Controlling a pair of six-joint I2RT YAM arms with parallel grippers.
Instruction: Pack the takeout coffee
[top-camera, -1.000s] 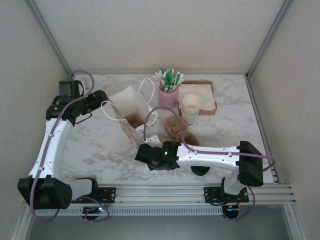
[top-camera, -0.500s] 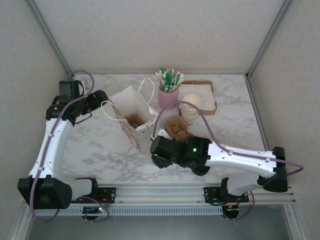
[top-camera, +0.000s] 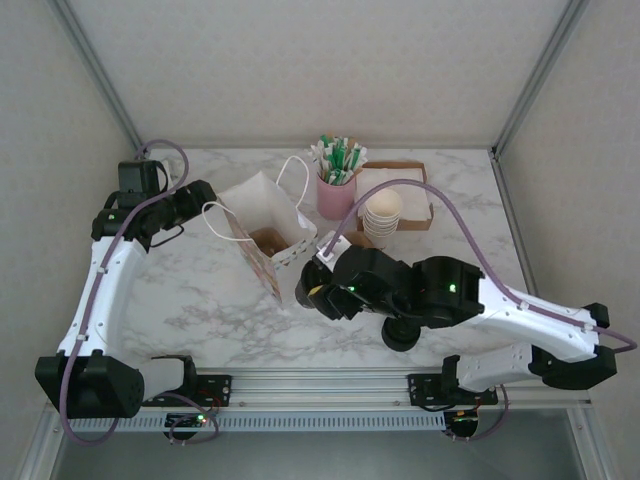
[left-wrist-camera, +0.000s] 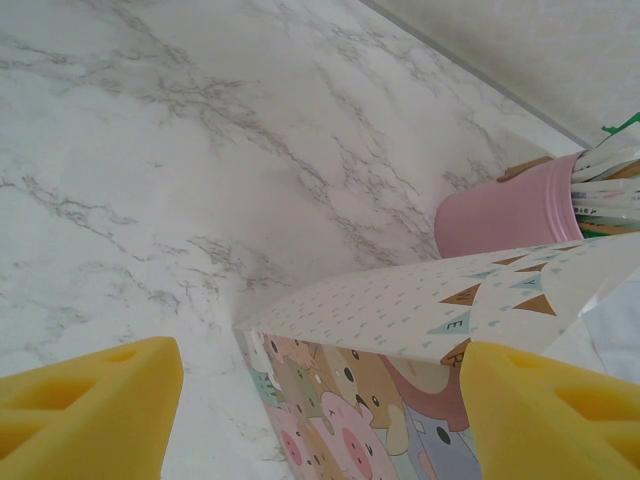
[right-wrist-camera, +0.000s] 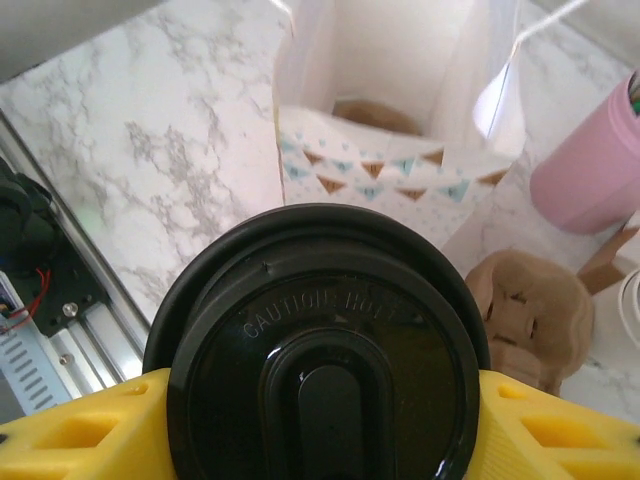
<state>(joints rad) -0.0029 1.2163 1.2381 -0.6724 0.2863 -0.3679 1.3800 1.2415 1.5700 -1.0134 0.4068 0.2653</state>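
Enclosing the white marble tabletop (top-camera: 200, 300) stand pale walls (top-camera: 300, 70)

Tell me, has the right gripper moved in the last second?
Yes. In the top view the right gripper, holding the takeout coffee, has moved away from the front rail, up toward the paper bag.
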